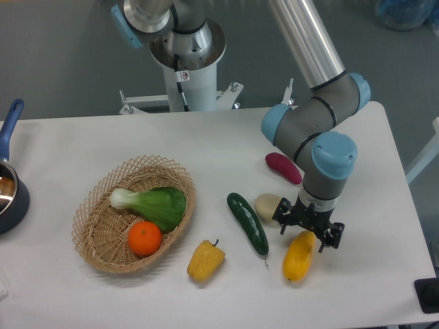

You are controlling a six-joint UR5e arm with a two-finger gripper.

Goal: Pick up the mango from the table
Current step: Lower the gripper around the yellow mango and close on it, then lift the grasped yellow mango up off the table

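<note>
Nearest me on the large white table (82,147) lie one smooth yellow-orange mango (297,259) and one lumpy yellow bell pepper (205,260); the black two-finger gripper (306,229) hangs spread open over the mango's far end; beyond sit one dark green cucumber (247,223), one pale round lump (267,204), one magenta oval vegetable (283,168); leftward, one woven wicker basket (103,241) holds one orange (145,238) and one leafy green bok choy (152,204); one dark blue pan (9,181) at the edge.
</note>
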